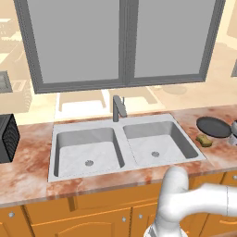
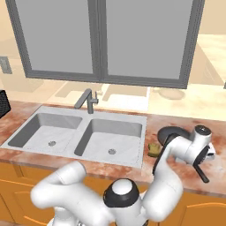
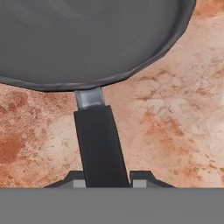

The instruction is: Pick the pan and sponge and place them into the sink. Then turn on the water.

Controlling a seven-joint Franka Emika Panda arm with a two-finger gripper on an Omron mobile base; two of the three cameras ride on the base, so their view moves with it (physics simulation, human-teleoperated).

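Gripping the pan (image 3: 87, 39) by its handle, the gripper (image 3: 106, 179) sits low over the counter (image 3: 175, 122), fingers closed on it.

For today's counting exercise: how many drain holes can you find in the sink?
2. One drain sits in the floor of the left basin of the sink, the other drain in the floor of the right basin. Both basins are fully in view, so none seems hidden.

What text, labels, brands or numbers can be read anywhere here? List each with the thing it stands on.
None: no readable text in any view.
The pan, sponge, sink, faucet, counter and dark appliance at the left carry no lettering or marks.
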